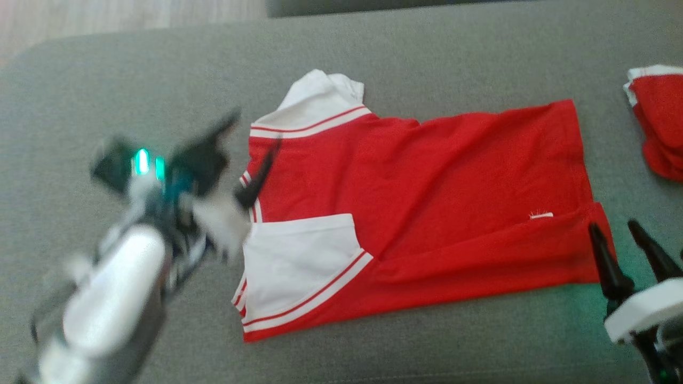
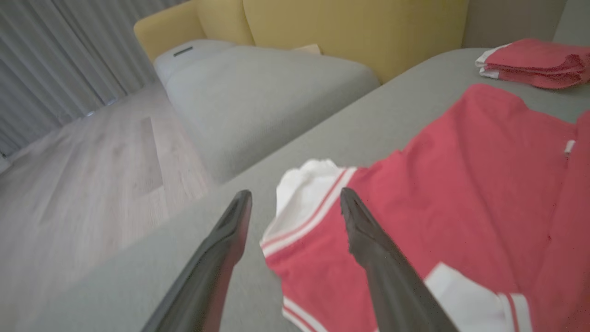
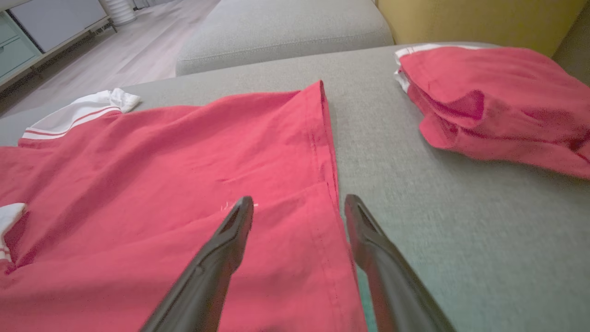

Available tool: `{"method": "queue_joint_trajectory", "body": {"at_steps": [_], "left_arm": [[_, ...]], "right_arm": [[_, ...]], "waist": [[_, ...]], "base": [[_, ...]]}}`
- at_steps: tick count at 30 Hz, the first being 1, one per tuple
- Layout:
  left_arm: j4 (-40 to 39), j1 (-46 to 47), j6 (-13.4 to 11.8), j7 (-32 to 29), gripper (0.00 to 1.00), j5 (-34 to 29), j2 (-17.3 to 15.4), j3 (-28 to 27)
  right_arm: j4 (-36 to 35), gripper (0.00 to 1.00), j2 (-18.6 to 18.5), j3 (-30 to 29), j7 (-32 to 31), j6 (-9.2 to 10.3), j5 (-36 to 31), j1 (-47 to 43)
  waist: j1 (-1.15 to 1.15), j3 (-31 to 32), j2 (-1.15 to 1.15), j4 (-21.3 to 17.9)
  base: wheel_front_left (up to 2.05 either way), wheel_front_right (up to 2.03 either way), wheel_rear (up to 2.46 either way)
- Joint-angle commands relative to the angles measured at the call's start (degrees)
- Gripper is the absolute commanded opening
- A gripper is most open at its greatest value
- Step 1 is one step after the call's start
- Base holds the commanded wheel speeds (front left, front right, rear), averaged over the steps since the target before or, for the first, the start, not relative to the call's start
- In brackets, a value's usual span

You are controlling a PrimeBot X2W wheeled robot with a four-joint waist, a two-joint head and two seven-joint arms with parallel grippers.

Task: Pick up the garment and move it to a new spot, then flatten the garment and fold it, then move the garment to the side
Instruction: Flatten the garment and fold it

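A red short-sleeved shirt with white sleeves and red-striped white trim [image 1: 427, 181] [image 2: 461, 184] [image 3: 184, 161] lies spread on the broad grey fabric cushion [image 1: 160, 80] [image 2: 350, 133] [image 3: 461, 193], its neck end toward the robot's left and its hem toward the right. The near white sleeve [image 1: 299, 256] is laid over the red body, and the far sleeve [image 1: 320, 98] sticks out past the top edge.

The left gripper [image 1: 255, 128] [image 2: 295, 193] hangs at the neck end with its two dark fingers spread wide and nothing between them. One finger is over the red cloth and the other is over bare cushion. It is blurred from above, so I cannot tell whether it touches the fabric.

The right gripper [image 1: 612, 226] [image 3: 299, 199] is at the near hem corner, fingers likewise parted and empty. The hem edge runs between them.

A second red garment, loosely folded with a white edge [image 1: 659, 122] [image 2: 534, 62] [image 3: 498, 92], sits well apart to the right. Behind the cushion are a yellow sofa back [image 2: 350, 27] and a pale wood floor [image 2: 92, 184].
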State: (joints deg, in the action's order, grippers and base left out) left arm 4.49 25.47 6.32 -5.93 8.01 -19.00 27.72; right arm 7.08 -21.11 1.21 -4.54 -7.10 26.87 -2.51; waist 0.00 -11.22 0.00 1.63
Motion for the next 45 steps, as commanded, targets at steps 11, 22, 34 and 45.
{"method": "queue_joint_trajectory", "body": {"at_steps": [11,22,34,45], "left_arm": [[16.4,35.5,1.1,-8.9,1.00,17.4,-8.7,24.9],[30.0,46.8,1.2,-4.4,1.00,21.5,-9.7,39.7],[38.7,51.9,1.2,1.5,1.00,20.5,-8.1,44.4],[42.1,53.5,1.2,3.3,1.00,20.1,-6.2,45.4]], "right_arm": [[-3.8,1.00,-1.3,2.5,1.0,-0.39,0.0,8.7],[-2.8,1.00,-1.1,2.9,2.9,-0.39,1.0,11.6],[-0.8,1.00,-0.9,3.9,4.6,-0.39,1.7,13.0],[0.0,1.00,-0.8,4.0,5.3,-0.39,1.8,13.5]], "waist": [[0.00,-11.4,0.00,-6.2],[0.00,-16.5,0.00,-9.1],[0.00,-17.9,0.00,-10.4],[0.00,-18.6,0.00,-11.2]], "base": [[0.00,0.00,0.00],[0.00,0.00,0.00],[0.00,0.00,0.00],[0.00,0.00,0.00]]}}
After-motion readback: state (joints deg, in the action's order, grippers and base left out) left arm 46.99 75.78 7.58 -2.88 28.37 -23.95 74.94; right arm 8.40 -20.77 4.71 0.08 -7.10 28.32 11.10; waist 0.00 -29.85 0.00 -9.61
